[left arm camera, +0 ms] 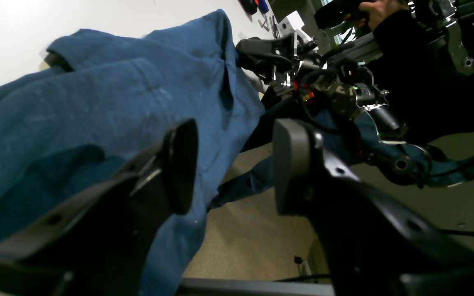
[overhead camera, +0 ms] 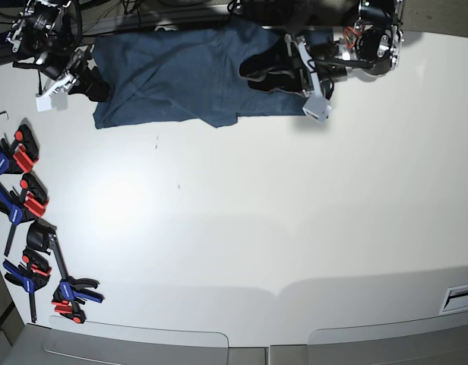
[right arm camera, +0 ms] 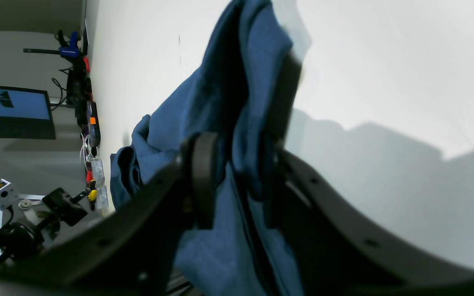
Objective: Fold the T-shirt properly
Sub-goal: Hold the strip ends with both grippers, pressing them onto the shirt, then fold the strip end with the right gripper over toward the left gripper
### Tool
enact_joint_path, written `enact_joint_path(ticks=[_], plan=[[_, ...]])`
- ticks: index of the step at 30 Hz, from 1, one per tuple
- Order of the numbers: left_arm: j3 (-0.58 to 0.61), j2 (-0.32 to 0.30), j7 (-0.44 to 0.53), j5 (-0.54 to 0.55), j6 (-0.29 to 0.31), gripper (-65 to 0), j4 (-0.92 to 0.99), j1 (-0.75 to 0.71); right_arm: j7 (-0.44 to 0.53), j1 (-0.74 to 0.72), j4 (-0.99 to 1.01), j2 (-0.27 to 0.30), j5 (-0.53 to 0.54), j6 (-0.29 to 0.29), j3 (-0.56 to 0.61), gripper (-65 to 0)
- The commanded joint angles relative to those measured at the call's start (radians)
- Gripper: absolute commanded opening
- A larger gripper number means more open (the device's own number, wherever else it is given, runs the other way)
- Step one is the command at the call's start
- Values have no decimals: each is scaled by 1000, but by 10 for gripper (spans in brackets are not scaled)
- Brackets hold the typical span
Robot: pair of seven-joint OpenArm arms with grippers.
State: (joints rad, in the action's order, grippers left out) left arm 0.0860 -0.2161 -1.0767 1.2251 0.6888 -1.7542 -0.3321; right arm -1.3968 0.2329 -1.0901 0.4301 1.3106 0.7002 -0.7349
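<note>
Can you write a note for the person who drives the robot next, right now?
Left tool: open, above the T-shirt, holding nothing.
Right tool: jaws either side of the shirt's edge; can't tell if it has a grip.
Shirt: bunched and wrinkled along one side of the table, partly hanging over the edge.
Done: no neat fold to see.
Left: probably straighten it, then fold it properly.
</note>
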Motion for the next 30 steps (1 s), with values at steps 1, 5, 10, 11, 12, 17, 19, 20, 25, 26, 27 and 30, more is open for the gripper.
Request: enact_joint_path(ticks=[1, 5, 10, 11, 12, 17, 19, 20, 25, 26, 27, 30], plan=[[0, -3, 16, 28, 9, -379, -16, 6, 1, 0, -9, 21, 34, -2, -3, -495], [0, -3, 16, 28, 9, -379, -16, 6, 1, 0, -9, 21, 109, -2, -2, -427], [0, -3, 16, 27, 9, -379, -16, 5, 1, 0, -9, 21, 98, -2, 33, -385], [0, -3, 16, 27, 9, -379, -16, 5, 1, 0, -9, 21, 86, -2, 45, -385], [0, -3, 16, 27, 9, -379, -16, 5, 1, 0, -9, 21, 72, -2, 57, -385], [0, -3, 17, 20, 9, -379, -16, 5, 1, 0, -9, 21, 51, -2, 95, -387], [0, -3, 16, 20, 9, -379, -16, 5, 1, 0, -9, 22, 50, -2, 95, -408], [0, -3, 16, 20, 9, -379, -16, 5, 1, 0, -9, 22, 50, -2, 95, -444], [0, -4, 18, 20, 9, -379, -16, 5, 1, 0, -9, 22, 51, -2, 95, -650], [0, -4, 18, 20, 9, -379, -16, 5, 1, 0, -9, 22, 54, -2, 95, -650], [0, -4, 18, 20, 9, -379, -16, 5, 1, 0, -10, 22, 57, -2, 95, -650], [-7, -4, 15, 20, 9, -379, -16, 5, 1, 0, -29, 21, 58, -2, 95, -650]])
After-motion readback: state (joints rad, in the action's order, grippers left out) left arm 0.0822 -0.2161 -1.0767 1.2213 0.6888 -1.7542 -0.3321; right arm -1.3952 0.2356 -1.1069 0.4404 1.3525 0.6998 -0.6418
